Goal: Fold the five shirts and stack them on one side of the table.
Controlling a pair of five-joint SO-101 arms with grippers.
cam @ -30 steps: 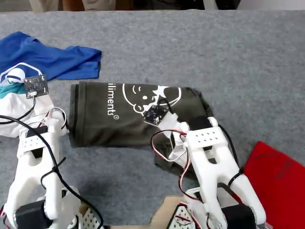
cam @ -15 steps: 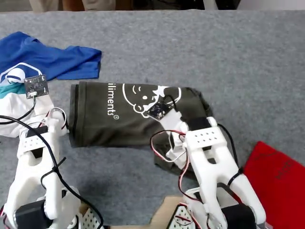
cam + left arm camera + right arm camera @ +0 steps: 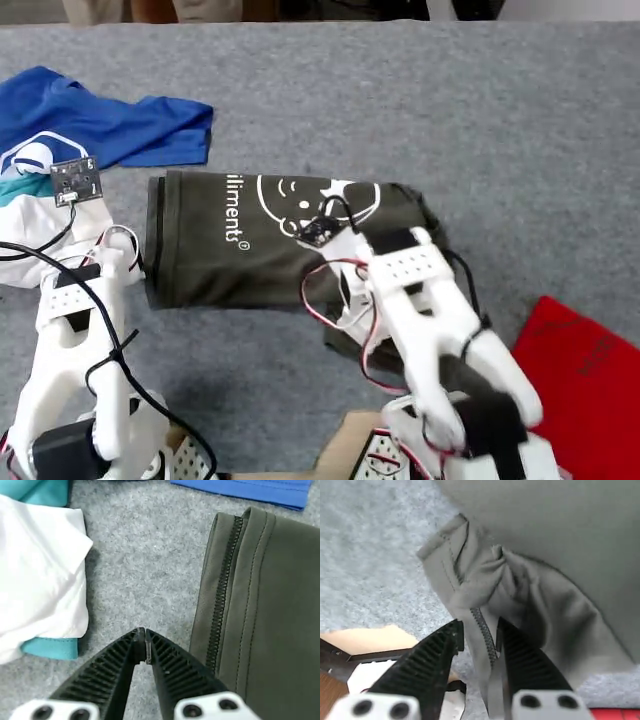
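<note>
An olive shirt [image 3: 230,250] with white print lies partly folded in the middle of the grey table. My right gripper [image 3: 477,627] is at its near right corner, part open around a bunched fold of olive fabric [image 3: 485,580] with a stitched hem running between the fingers. In the high view the right gripper [image 3: 345,285] sits under its own wrist. My left gripper [image 3: 141,641] is shut and holds nothing. It rests over bare table between a white shirt [image 3: 35,570] and the olive shirt's left hem [image 3: 225,590]. The left gripper [image 3: 122,242] stands at the olive shirt's left edge.
A blue shirt [image 3: 110,125] lies crumpled at the far left. A white and teal shirt [image 3: 25,235] sits below it at the left edge. A red shirt [image 3: 585,370] lies at the near right. Cardboard [image 3: 345,440] shows at the near edge between the arm bases.
My right arm has stayed over the olive shirt's near right corner and its wrist has turned. The left arm has stayed where it was.
</note>
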